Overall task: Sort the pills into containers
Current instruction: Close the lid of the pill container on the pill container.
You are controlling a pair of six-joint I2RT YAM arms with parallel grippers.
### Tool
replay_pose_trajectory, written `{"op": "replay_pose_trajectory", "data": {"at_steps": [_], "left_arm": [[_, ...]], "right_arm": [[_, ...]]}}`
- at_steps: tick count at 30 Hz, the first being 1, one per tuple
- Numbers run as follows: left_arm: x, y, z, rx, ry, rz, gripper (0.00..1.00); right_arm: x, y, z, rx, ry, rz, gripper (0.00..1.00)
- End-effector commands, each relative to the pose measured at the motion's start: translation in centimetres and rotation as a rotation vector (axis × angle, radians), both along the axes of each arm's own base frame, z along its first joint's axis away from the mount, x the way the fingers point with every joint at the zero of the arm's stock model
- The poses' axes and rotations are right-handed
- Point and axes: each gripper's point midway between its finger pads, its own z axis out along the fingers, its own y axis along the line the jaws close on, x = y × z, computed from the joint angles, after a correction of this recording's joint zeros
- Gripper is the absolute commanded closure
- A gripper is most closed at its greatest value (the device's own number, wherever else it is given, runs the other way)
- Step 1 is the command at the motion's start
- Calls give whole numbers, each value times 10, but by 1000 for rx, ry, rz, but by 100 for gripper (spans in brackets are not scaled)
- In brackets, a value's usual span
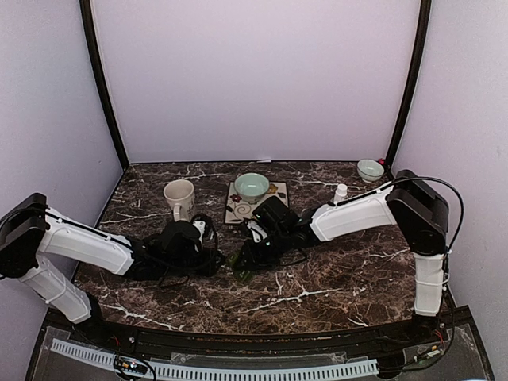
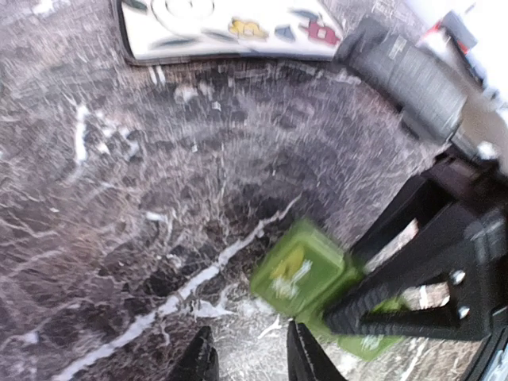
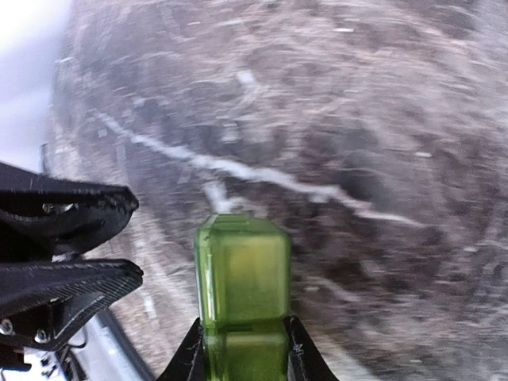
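So the right gripper is clamped on the green pill box. It's pinching the near end, and the rest of the strip sticks out ahead of its fingertips. Can't tell if the box touches the marble table. The left gripper has its fingers apart with nothing between them, and the box sits just ahead and slightly right of it.

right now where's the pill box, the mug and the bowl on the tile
pill box (image 3: 242, 274), right wrist view, on its end compartment
mug (image 1: 179, 198), top view, on its body
bowl (image 1: 252, 185), top view, on its inner wall
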Motion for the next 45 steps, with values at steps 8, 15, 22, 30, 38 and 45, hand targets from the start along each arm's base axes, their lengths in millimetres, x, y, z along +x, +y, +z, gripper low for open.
{"op": "replay_pose_trajectory", "data": {"at_steps": [8,15,22,30,38,45], "left_arm": [[1,22,13,-3,-51,65,67],[1,24,13,4,-53,65,67],[0,26,12,5,-52,68,67],[-1,25,10,0,-45,61,67],[-12,21,8,-8,-20,8,69],[-12,37,3,64,-37,52,69]], "right_arm": [[-7,16,5,59,49,68,63],[3,6,-6,6,12,37,57],[18,-12,-10,-77,-46,0,57],[27,-25,-14,-131,-80,-25,58],[34,-36,-6,-170,-148,-50,59],[46,-48,22,-172,-256,-97,58]]}}
